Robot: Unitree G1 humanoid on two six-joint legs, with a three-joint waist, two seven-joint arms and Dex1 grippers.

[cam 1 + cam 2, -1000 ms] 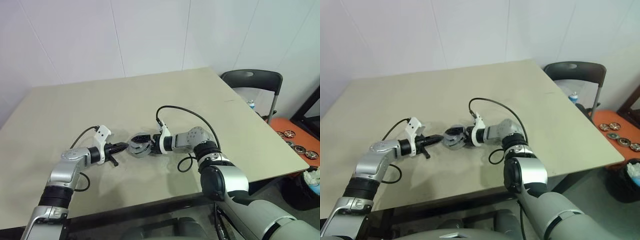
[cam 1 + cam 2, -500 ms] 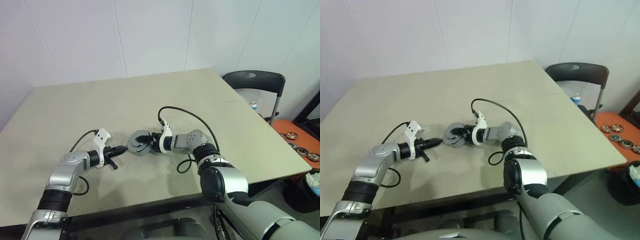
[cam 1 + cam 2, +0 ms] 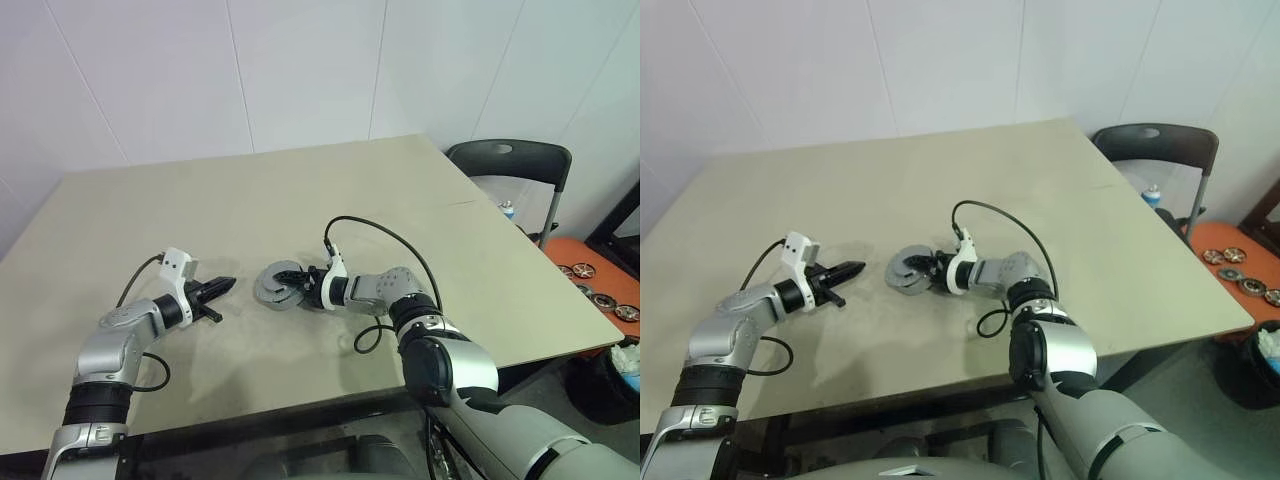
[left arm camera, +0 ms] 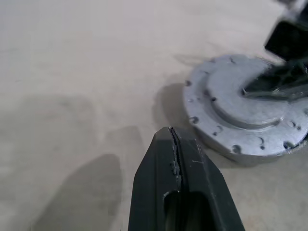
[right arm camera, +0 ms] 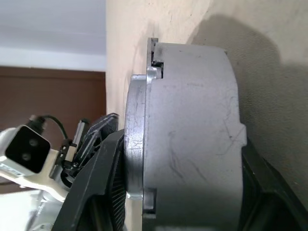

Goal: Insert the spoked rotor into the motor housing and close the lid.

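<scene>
Gripping motor housing (image 3: 277,288), apparently lidded

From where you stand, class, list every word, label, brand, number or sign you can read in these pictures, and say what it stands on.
None can be read.
The silver motor assembly shows only holes and scratches, no lettering.
The left gripper, the right gripper and the table bear no writing.
The small bottle by the chair: too small to read.
</scene>
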